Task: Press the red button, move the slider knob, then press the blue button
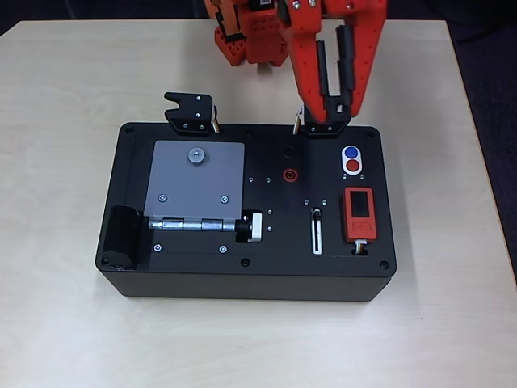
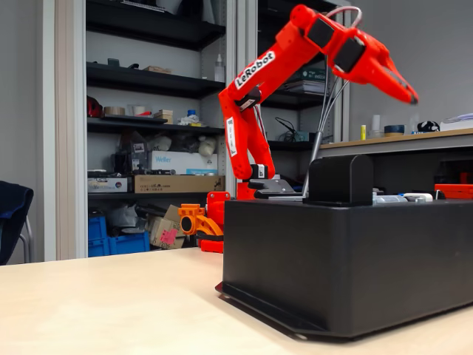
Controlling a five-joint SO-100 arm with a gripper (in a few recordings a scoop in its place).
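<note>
hovering above the glossy round blue button (image 1: 350,152) and red button (image 1: 352,166), red plastic jaws closed, empty

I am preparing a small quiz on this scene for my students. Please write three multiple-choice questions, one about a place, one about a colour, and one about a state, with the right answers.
1. In the overhead view, where does the blue button lie?
A. just above the red button
B. below it
C. beside the slider knob

2. What colour is the hinged plate?
A. red
B. grey
C. blue

3. In the fixed view, where is the tool?
A. pressing a button
B. raised above the black box
C. lying on the table

Answers:
1. A, as both buttons share one white oval, blue on top.
2. B, as the plate is plain grey.
3. B, as open space shows under its tip.
</note>
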